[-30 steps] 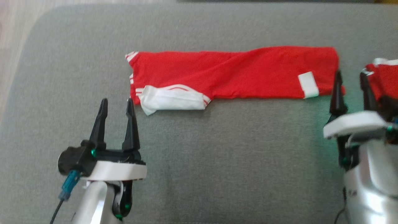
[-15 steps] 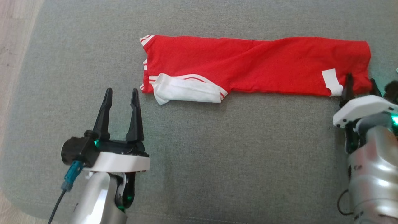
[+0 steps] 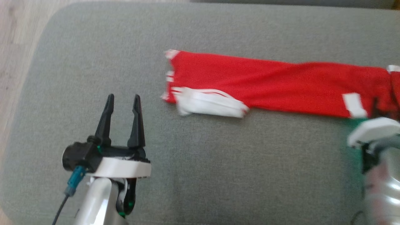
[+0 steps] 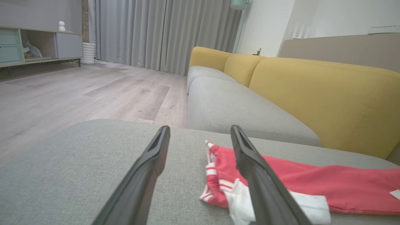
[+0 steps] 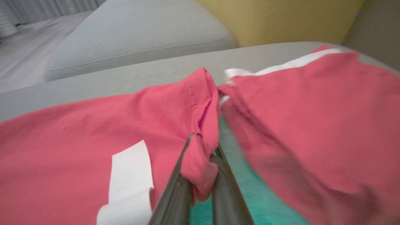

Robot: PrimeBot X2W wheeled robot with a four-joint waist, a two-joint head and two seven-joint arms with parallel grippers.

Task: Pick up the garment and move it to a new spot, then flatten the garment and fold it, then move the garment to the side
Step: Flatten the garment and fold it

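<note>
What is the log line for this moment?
right gripper: shut on garment end | left gripper: open, apart from garment | surface: grey cushion

The left gripper [image 3: 123, 96] had two long black fingers [image 3: 105, 120], broad at the root and tapering to points. They were set on a chunky black base [image 3: 82, 155] with a rounded left end. Below the base ran a white collar [image 3: 123, 169], then a glossy silver forearm [image 3: 93, 201]. A teal plug [image 3: 73, 183] sat on the base's left side, and a thin dark cable [image 3: 58, 211] trailed from it. A small green light [image 3: 125, 207] glowed on the black wrist joint. The right gripper [image 5: 204, 143] had the same dark, narrow build, with a white right collar [image 3: 373, 131] and a blurred silver right forearm [image 3: 382, 187].
</note>
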